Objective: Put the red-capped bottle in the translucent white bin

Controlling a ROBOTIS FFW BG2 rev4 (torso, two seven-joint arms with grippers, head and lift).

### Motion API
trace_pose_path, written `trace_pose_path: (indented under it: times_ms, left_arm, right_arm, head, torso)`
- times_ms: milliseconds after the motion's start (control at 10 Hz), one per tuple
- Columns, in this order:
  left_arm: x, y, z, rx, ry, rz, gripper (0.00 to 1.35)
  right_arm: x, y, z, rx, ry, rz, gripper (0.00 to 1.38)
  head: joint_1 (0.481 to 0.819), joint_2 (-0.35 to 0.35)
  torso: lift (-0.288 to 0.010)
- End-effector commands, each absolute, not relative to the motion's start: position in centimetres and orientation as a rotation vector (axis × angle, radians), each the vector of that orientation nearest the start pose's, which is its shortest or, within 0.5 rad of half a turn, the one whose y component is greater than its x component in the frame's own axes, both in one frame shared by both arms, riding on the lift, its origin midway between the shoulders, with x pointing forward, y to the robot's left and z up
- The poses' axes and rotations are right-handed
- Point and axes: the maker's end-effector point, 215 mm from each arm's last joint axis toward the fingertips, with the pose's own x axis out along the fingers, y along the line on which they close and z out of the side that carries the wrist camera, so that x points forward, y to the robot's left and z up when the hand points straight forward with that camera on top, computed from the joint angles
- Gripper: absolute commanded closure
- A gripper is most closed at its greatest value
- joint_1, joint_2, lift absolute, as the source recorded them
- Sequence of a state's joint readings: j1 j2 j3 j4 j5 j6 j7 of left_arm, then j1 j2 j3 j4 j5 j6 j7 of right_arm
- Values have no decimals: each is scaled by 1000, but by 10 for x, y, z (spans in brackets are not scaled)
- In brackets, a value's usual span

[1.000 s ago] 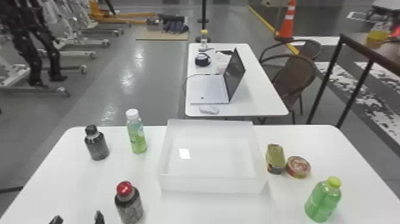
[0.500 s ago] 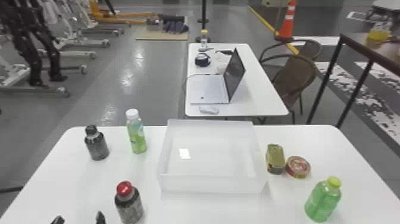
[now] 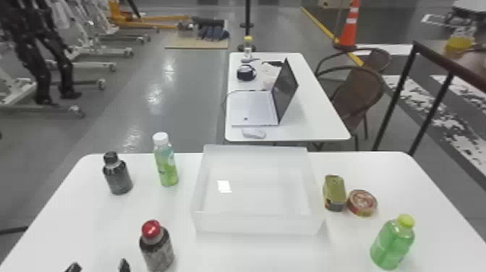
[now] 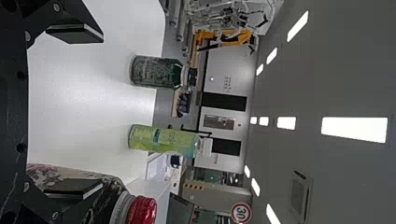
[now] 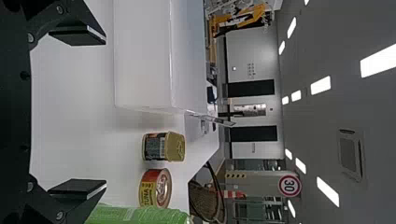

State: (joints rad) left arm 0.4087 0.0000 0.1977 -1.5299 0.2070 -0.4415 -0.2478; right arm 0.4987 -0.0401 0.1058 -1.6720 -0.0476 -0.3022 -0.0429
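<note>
Two cans (image 3: 334,193), green bottle (image 3: 392,244), white-capped bottle (image 3: 166,164) and black bottle (image 3: 118,178) flank the bin (image 3: 253,222); left end effector (image 3: 99,267), beside red-capped bottle (image 3: 157,251), and right end effector (image 5: 105,112) gape empty.

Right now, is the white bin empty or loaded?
Empty: in the head view, the translucent white bin has a bare floor with only a bright reflection on it.

We see the left gripper (image 3: 99,266) has edged slightly nearer the red-capped bottle (image 3: 157,250), from the bottle's left side.
</note>
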Motion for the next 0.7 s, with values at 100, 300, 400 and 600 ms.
trace_pose_path:
  times_ms: [100, 300, 400, 600]
  left_arm:
    - [413, 299, -449, -98, 42, -84, 199]
    - [417, 276, -453, -72, 73, -220, 193]
    - [425, 258, -453, -65, 79, -269, 191]
    - [440, 246, -443, -46, 66, -357, 190]
  right_arm:
    - [409, -189, -449, 51, 102, 52, 203]
    - [408, -189, -450, 51, 104, 51, 203]
    - [408, -189, -450, 51, 104, 51, 203]
    - [408, -189, -449, 52, 103, 51, 203]
  head:
    - [549, 0]
    - [549, 0]
    - [549, 0]
    - [549, 0]
  torso:
    - [-100]
    - [-100]
    - [-100]
    - [-100]
